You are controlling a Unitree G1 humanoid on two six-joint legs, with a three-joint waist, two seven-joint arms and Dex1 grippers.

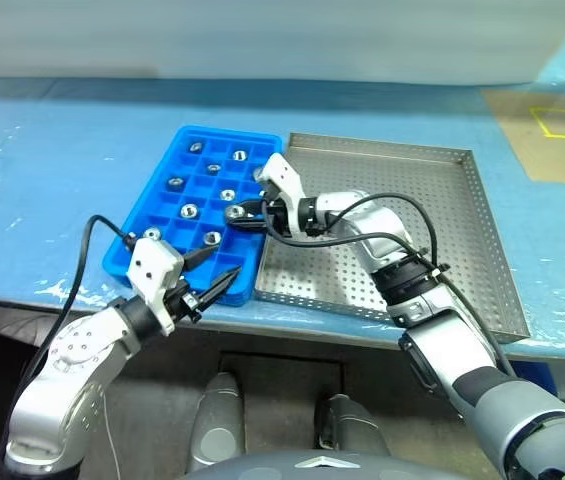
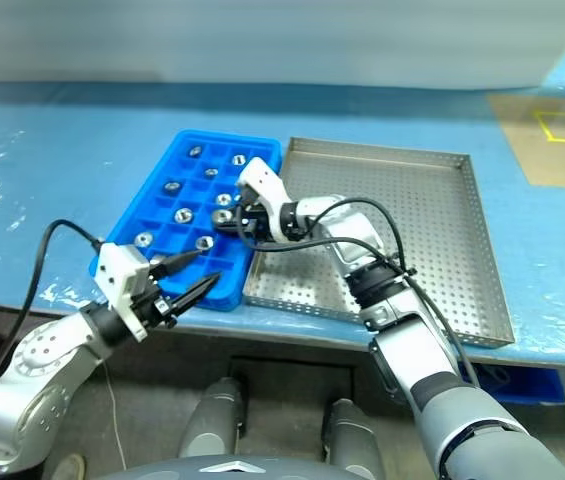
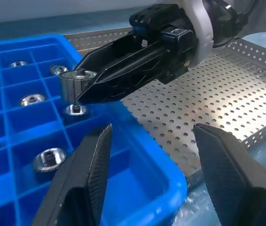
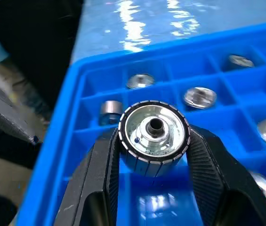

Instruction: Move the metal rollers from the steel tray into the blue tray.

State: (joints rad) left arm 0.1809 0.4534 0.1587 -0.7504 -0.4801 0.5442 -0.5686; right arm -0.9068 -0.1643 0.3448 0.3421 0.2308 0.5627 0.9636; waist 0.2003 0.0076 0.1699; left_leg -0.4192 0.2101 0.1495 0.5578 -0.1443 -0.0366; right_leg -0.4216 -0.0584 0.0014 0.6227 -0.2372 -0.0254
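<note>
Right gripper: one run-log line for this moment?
right gripper: shut on small silver metal roller | above bright blue gridded plastic tray | left gripper: open, empty

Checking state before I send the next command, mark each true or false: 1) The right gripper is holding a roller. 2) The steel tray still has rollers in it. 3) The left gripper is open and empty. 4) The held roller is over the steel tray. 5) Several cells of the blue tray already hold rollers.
1) True: the right gripper is shut on a metal roller.
2) False: the steel tray shows just its bare perforated floor.
3) True: the left gripper is open, nothing between its fingers.
4) False: it is over the blue tray.
5) True: rollers in cells are visible.
</note>
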